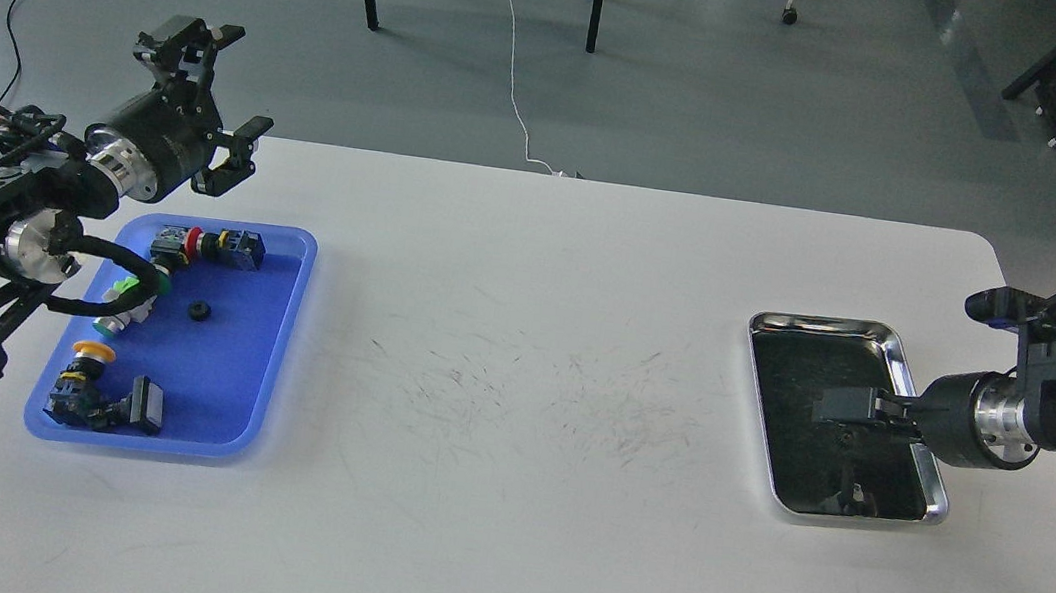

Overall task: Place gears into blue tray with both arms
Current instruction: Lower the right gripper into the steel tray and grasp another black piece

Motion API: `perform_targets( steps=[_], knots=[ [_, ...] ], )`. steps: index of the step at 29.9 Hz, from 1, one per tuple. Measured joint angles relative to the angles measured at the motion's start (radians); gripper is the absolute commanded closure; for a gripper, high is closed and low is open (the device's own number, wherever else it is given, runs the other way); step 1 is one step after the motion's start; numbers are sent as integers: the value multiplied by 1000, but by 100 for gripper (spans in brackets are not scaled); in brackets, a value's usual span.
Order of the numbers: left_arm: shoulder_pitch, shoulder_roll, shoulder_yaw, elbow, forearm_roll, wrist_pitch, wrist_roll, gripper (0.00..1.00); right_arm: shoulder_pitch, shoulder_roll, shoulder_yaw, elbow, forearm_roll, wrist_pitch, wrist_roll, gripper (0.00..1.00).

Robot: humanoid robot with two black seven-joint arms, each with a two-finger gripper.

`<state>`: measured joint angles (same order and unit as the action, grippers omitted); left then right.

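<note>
Head view: gear (201, 311) in blue tray (280, 347), below spread, empty left fingers (224, 83) (right fingers' (842, 408) spread unclear).

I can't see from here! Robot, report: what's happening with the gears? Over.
Left gripper open, raised behind blue tray. Right gripper low over silver tray, jaws unclear. One gear in blue tray among switches. Second gear not visible.
</note>
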<state>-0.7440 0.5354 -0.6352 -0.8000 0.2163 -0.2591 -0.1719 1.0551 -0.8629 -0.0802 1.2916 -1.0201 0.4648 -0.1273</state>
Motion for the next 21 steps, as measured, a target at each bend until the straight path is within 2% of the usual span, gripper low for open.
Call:
perform_targets(
  steps=[12,21],
  knots=[
    [0,3,0,1,0,0,-3,2,2,64,-40,-86,0,-4,9,6],
    [0,3,-1,1,0,0,-4,2,-6,123,-78,-152,0,-32,16,14]
  ],
)
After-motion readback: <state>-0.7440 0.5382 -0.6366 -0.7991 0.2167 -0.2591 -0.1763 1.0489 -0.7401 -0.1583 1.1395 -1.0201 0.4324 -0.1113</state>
